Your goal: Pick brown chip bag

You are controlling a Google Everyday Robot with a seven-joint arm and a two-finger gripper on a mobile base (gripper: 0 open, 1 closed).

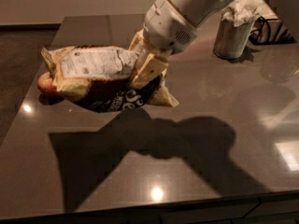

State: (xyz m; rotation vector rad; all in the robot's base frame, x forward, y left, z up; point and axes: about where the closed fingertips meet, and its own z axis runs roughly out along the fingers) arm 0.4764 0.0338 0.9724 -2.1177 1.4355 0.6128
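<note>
The brown chip bag [100,78] is dark brown with tan-yellow edges and a white nutrition label facing up. It hangs in the air above the dark table [196,139], casting a large shadow below it. My gripper [147,71] is shut on the bag's right end, its pale fingers [152,69] pinching the foil. The white arm rises from there to the upper right.
A small red apple [45,84] lies on the table behind the bag's left end, mostly hidden. A grey metal can [233,34] stuffed with white paper stands at the back right. The table's front edge runs along the bottom.
</note>
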